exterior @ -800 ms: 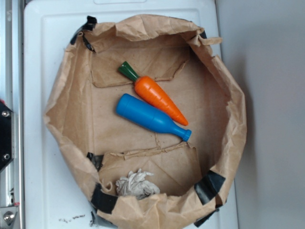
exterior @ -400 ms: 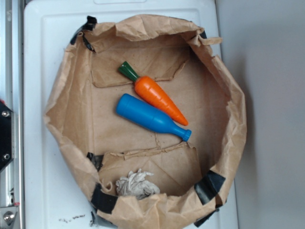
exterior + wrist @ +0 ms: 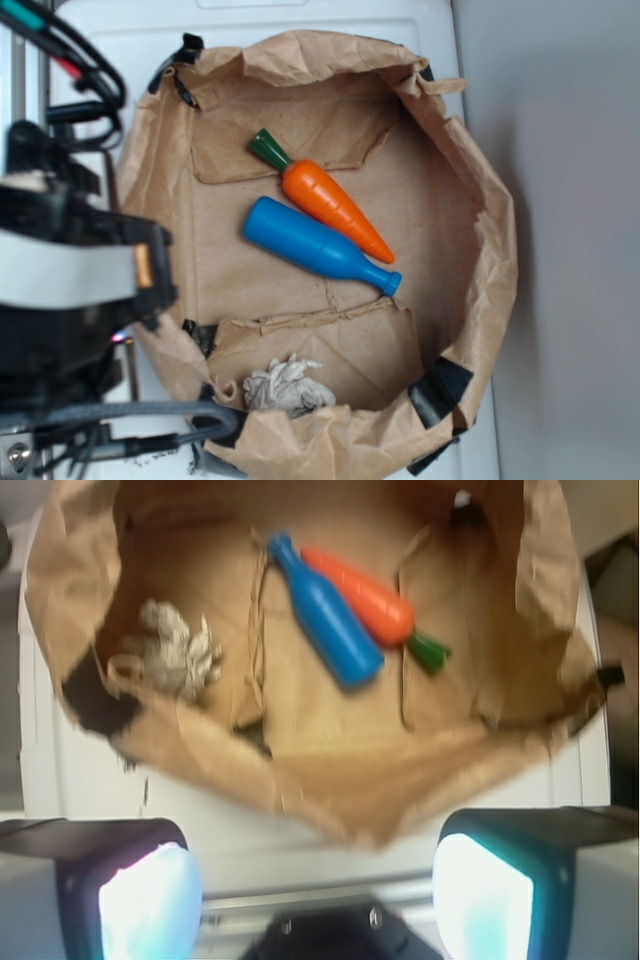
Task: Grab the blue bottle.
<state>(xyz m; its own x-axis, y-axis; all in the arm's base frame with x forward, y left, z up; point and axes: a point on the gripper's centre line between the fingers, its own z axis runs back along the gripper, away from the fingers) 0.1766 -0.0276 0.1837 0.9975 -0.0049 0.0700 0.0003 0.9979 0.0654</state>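
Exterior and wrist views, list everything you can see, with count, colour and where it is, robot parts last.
blue bottle: one, bright blue, lying mid-bag, neck toward lower right.
carrot: one, orange with green top, alongside the bottle, above it.
crumpled wad: one, whitish grey, by the bag's lower edge.
paper bag: one, brown, black-taped, opened out as a tray.
white surface: one, under the bag.
gripper: one, black, pale pads, wide apart, outside the bag rim.
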